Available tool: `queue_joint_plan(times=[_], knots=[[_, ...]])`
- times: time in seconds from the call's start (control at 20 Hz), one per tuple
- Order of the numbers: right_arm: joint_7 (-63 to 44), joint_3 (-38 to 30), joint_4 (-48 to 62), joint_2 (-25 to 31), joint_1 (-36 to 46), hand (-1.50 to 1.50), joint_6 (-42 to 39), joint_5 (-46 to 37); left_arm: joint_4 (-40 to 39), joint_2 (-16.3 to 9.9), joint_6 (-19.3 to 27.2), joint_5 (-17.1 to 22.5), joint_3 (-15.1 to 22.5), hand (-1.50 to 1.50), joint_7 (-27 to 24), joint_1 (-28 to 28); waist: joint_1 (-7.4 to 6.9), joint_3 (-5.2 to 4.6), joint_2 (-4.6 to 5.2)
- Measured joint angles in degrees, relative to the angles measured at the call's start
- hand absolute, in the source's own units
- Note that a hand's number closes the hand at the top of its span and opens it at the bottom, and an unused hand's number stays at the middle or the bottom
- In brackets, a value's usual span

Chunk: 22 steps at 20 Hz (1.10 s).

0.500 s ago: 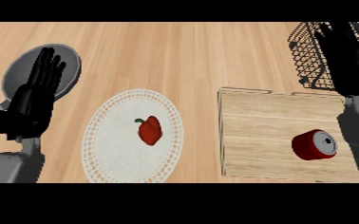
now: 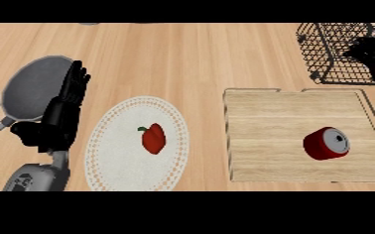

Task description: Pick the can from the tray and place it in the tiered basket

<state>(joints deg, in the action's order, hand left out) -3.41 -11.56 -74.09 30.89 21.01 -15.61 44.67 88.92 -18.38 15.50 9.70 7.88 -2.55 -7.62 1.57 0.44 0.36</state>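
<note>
Can [image 2: 327,143] stands upright on the wooden tray [image 2: 278,129], toward the tray's right part, untouched, so the pick is not yet begun; tiered basket [image 2: 333,54] stands just beyond the tray's far right corner. Left hand [image 2: 60,114] rests well left of the tray, fingers straight and pressed together, holding nothing; right hand is only partly in view, so its fingers cannot be judged.

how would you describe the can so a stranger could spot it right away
Look at the wooden tray on the right side of the counter. The can stands upright near the tray's right edge. It is red with a grey end, the only thing on the tray.
</note>
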Motion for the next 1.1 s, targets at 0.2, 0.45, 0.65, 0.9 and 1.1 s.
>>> queue_joint_plan(times=[0.2,0.45,0.65,0.9,1.1], knots=[[-5.0,0.0,3.1,-0.6,-2.9,-1.50,-15.6,11.9,-0.6,1.6,1.5,-1.8,2.1,0.00,0.9,-0.5,-0.02,0.04,0.02],[-8.6,-4.4,8.2,8.0,-6.9,-1.50,-36.7,22.8,-0.7,3.5,3.6,-4.4,4.5,0.00,2.2,-0.8,-0.13,-0.07,-0.14],[-8.4,-8.8,9.0,17.4,-7.2,-1.50,-45.7,20.5,-0.9,4.5,4.6,-5.7,5.6,0.00,2.5,-0.7,-0.31,-0.11,-0.18],[-8.5,-13.8,1.3,26.5,-5.5,-1.50,-49.3,11.2,-1.0,4.7,5.0,-6.2,5.8,0.00,2.9,-0.9,-0.13,-0.18,-0.48],[-8.8,-16.9,-8.7,29.6,-3.8,-1.50,-50.3,2.4,-1.0,4.5,4.9,-6.3,5.7,0.00,3.5,-1.4,-0.22,-0.19,-0.66]])
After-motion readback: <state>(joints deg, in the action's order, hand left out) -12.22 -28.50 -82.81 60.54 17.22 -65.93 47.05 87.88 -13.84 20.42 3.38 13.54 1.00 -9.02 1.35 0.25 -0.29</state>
